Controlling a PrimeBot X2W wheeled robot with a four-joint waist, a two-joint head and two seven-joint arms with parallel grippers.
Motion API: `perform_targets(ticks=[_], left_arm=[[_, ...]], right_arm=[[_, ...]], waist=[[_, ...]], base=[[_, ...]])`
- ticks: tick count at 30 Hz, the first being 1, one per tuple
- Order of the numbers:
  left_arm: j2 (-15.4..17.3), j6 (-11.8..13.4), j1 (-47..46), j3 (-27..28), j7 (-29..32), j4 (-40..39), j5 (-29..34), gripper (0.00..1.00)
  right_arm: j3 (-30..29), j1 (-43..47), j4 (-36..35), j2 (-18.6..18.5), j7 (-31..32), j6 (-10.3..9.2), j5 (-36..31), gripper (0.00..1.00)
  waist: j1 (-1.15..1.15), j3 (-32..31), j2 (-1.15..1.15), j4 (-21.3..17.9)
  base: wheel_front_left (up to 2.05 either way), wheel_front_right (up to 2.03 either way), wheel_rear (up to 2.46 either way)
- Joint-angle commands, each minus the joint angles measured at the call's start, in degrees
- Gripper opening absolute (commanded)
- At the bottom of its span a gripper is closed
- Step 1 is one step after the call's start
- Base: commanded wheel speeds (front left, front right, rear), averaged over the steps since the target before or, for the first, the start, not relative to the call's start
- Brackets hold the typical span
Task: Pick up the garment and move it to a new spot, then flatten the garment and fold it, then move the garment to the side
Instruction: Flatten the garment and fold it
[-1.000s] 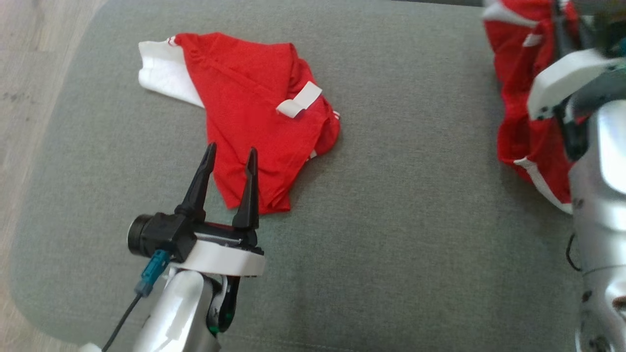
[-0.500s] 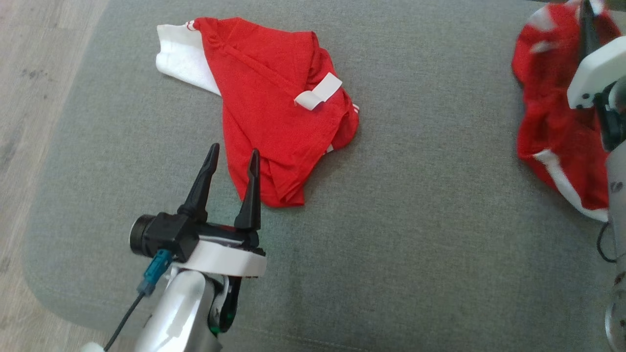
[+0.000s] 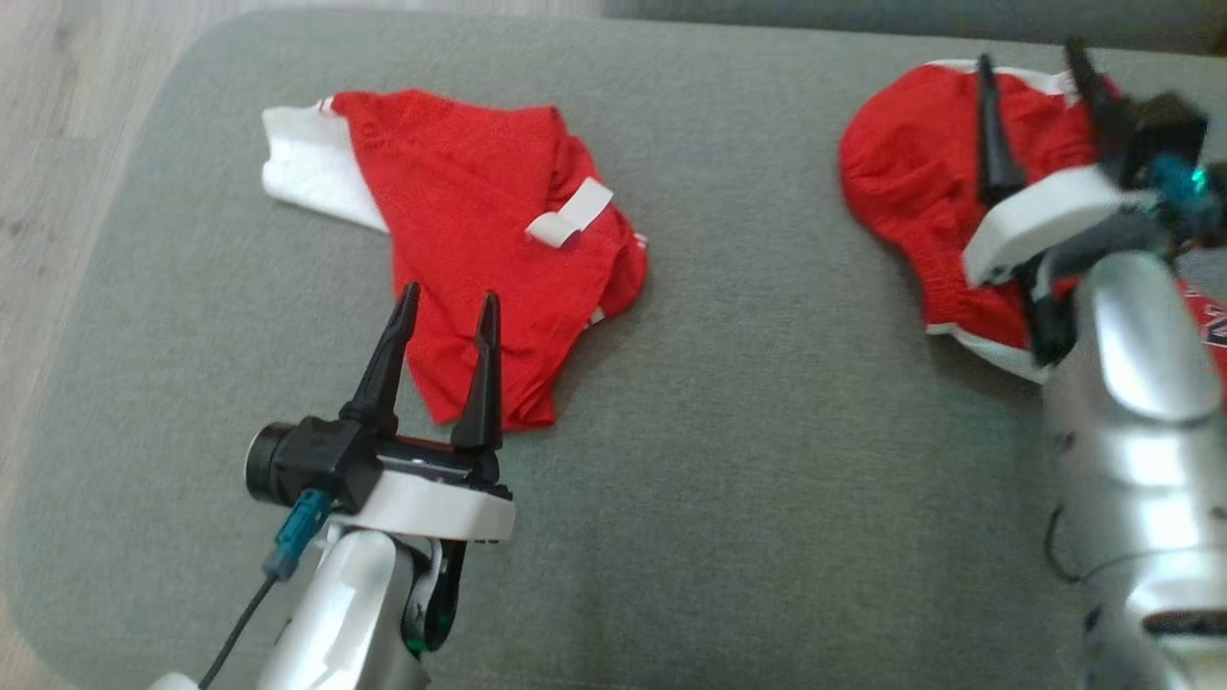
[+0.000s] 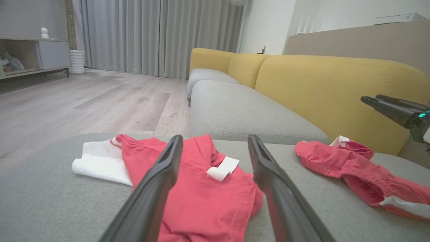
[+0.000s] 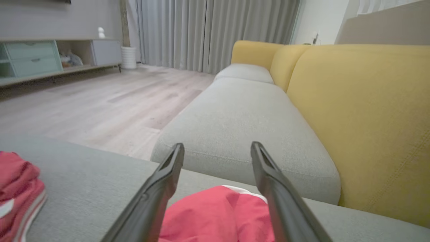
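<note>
You have no writing here that can be read; the small white rectangular cloth tag [image 3: 568, 213] on the crumpled red-and-white fabric garment [image 3: 460, 201] looks blank; a dark printed mark [image 3: 1215, 326] on the bunched red fabric garment [image 3: 911, 182] is cut off at the edge and too blurred to make out.

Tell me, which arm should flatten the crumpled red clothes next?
Probably the right arm: the right gripper, open, hangs over the crumpled garment, while the left gripper sits across the cushion by the other red garment.
</note>
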Motion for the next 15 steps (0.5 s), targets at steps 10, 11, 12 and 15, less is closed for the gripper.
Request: perform_targets(ticks=[10, 11, 12, 15], left_arm=[[0.2, 0.1, 1.1, 2.7, -0.5, -2.0, 0.2, 1.0], [0.2, 0.0, 1.2, 2.7, -0.5, -2.0, 0.3, 1.0], [0.2, 0.0, 1.3, 2.7, -0.5, -2.0, 0.4, 1.0], [0.2, -0.3, 1.4, 2.6, -0.5, -1.8, 0.7, 1.0]], right_arm=[[8.7, 21.4, -20.3, 3.6, -3.7, 0.39, 14.1, 1.0], [9.7, 23.9, -21.9, 3.7, -3.8, 0.39, 15.1, 1.0], [10.6, 26.2, -23.3, 3.7, -3.8, 0.39, 15.6, 1.0], [12.0, 31.6, -25.8, 3.7, -3.8, 0.39, 16.5, 1.0]], waist=[[0.0, -4.5, 0.0, -5.5], [0.0, -4.5, 0.0, -5.8], [0.0, -4.5, 0.0, -6.0], [0.0, -4.4, 0.0, -6.3]], base=[[0.0, 0.0, 0.0], [0.0, 0.0, 0.0], [0.0, 0.0, 0.0], [0.0, 0.0, 0.0]])
